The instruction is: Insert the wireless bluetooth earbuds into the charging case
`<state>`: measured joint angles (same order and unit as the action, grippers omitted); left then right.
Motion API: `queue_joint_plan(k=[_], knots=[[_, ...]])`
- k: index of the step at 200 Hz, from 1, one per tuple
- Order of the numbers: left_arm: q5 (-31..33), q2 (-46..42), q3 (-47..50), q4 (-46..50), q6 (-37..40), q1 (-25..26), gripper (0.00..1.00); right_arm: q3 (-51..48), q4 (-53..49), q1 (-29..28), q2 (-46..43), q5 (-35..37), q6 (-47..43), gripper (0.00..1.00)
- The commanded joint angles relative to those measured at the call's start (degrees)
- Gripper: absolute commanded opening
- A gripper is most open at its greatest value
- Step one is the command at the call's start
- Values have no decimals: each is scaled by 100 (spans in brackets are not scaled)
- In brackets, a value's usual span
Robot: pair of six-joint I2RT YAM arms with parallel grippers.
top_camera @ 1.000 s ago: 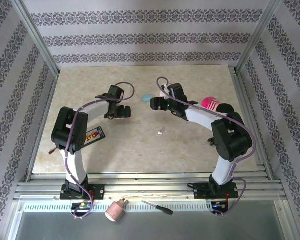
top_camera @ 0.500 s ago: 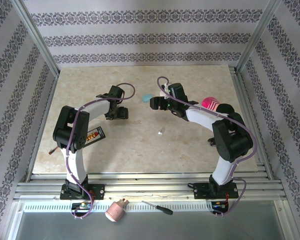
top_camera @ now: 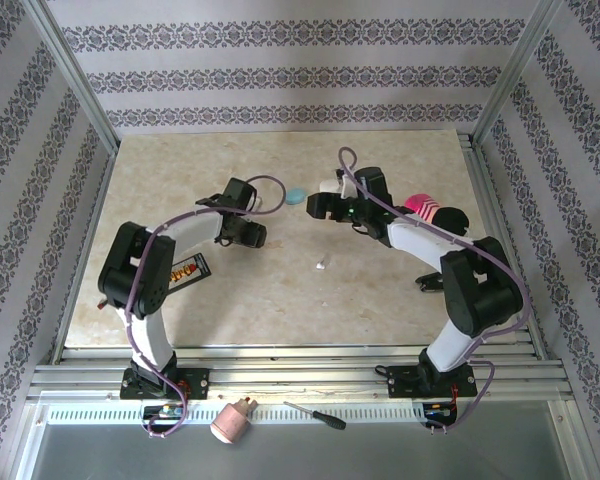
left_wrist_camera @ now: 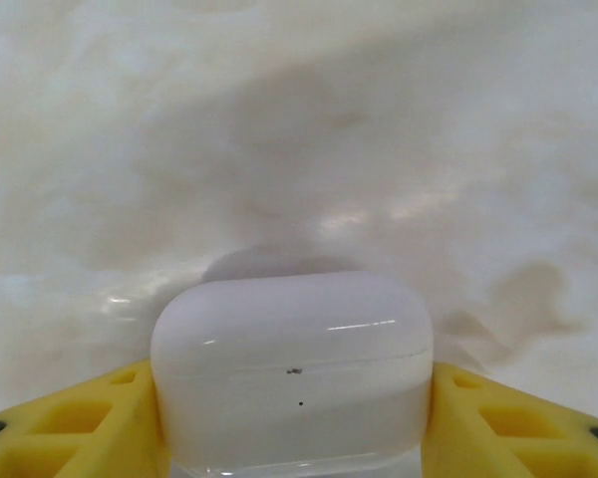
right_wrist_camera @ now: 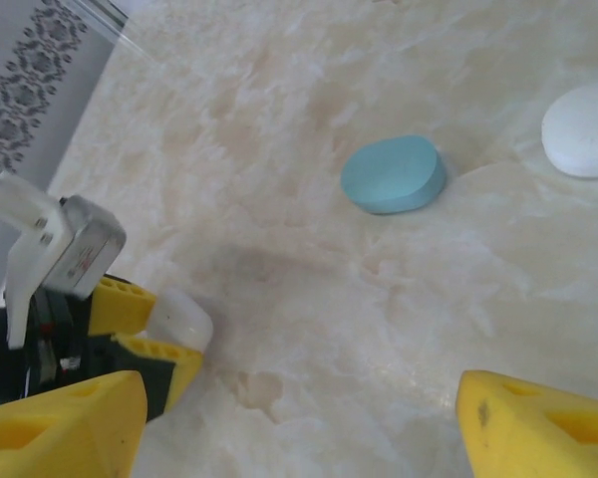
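Since a second ago the left hand has swung a little toward the counter's right edge and closed in. Its yellow fingers now press on both sides of a white case, whose lid is shut. The right arm has shifted slightly toward the right edge. The right hand hovers with its jaws wide and nothing between them.

From the right wrist, that hand looks down on a blue case lying flat on the counter. A second white case lies near it, apart, at the picture's right border. The left hand and its white case show at the lower left.

From above, the blue case sits between the two hands, toward the far edge. One tiny white earbud lies alone in the middle of the counter, nearer the near edge than either hand and well apart from every case. A pink striped object rests by the right arm, toward the right edge.
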<state>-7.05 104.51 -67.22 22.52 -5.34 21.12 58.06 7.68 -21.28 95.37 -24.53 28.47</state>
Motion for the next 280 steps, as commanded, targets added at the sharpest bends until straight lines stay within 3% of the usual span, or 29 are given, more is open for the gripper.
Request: queue_joint_plan(k=[1, 78, 176, 264, 280], knots=[[-419, -520, 203, -707, 1191, 277, 58, -242, 63, 177, -353, -748, 456, 80], [-1369, -1783, 2200, -3939, 3498, 988, 58, -682, -131, 434, -810, -2076, 822, 77], [-1663, -1836, 2314, -4546, 3212, 1088, 58, -975, 206, -396, -896, -1801, 549, 70], [-2326, -2058, 2390, -4580, 2707, 1113, 58, -908, 509, -586, -423, -1702, 513, 35], [-2434, -2109, 2414, -4577, 2643, 1114, 58, -940, 524, -564, -438, -1734, 469, 25]])
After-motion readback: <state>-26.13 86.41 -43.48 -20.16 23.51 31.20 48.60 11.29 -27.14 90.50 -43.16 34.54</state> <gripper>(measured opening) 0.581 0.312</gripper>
